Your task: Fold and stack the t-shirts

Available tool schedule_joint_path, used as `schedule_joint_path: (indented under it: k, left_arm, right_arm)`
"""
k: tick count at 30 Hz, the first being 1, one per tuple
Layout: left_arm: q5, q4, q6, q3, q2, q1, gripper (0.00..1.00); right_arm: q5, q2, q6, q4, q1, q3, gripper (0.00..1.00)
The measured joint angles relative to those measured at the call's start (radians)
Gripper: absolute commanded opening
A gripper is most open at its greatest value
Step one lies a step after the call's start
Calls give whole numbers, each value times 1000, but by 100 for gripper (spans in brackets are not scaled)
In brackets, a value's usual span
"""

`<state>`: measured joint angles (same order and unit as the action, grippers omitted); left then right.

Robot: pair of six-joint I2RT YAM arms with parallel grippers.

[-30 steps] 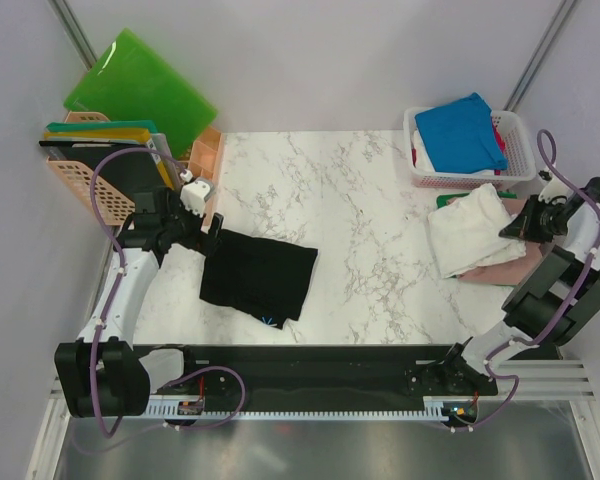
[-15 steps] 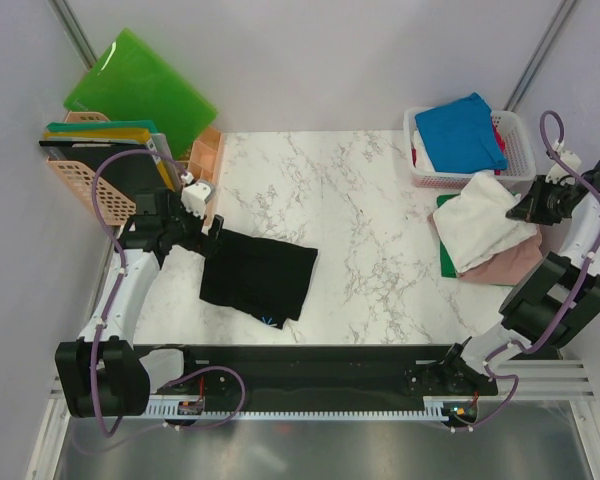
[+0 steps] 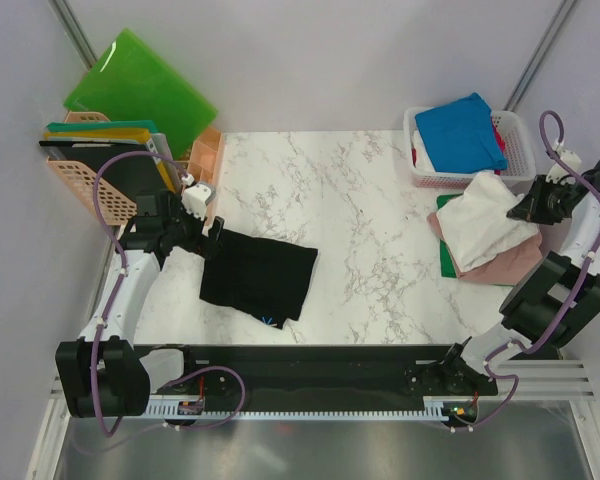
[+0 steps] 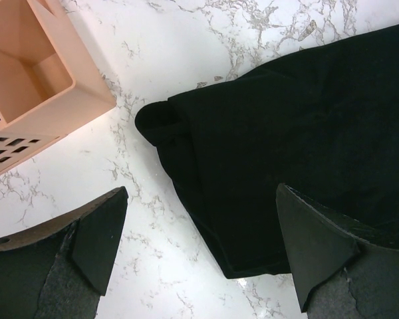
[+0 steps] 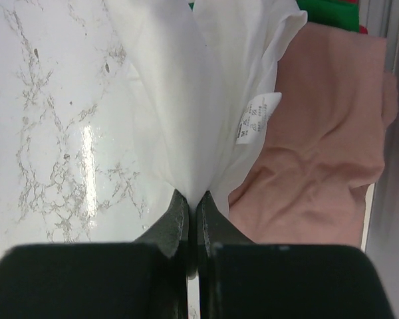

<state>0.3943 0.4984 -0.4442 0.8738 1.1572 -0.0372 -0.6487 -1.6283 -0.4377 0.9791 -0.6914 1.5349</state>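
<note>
Along the left edge of the marble table (image 3: 360,220), the left gripper (image 3: 202,234) hovers low over the back left corner of the black t-shirt (image 3: 260,278). Its jaws are spread wide and hold nothing. Through the left wrist camera, the black t-shirt (image 4: 286,133) lies flat in a rough rectangle with one small fold bunched at its corner, just beside the peach bin (image 4: 26,86). It looks folded already, or close to it.

Across the bare middle, at the right edge, the right gripper (image 3: 525,208) is pinched tight on a fold of the white t-shirt (image 3: 485,225). The right wrist view shows the white t-shirt (image 5: 179,100) drawn up into the closed jaws, its label (image 5: 256,119) hanging out, with the pink t-shirt (image 5: 319,146) lying underneath. A green t-shirt (image 3: 446,262) peeks out from below the pile, and a blue t-shirt (image 3: 460,130) sits in the white basket (image 3: 525,150) behind.

I judge the step in hand is straightening the white shirt on the pile for folding. The next move calls for lifting it clear without dragging the pink one along, then laying it back down on top of the pile.
</note>
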Motion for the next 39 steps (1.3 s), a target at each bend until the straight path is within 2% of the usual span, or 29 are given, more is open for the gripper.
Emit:
schedule_joint_path:
  k: [18, 39]
  left_arm:
    - [-1, 0, -3, 0, -1, 0, 100]
    - [-1, -2, -8, -13, -14, 0, 100]
  right_arm:
    - [114, 70, -6, -105, -19, -162, 0]
    - [443, 146, 32, -291, -33, -327, 0]
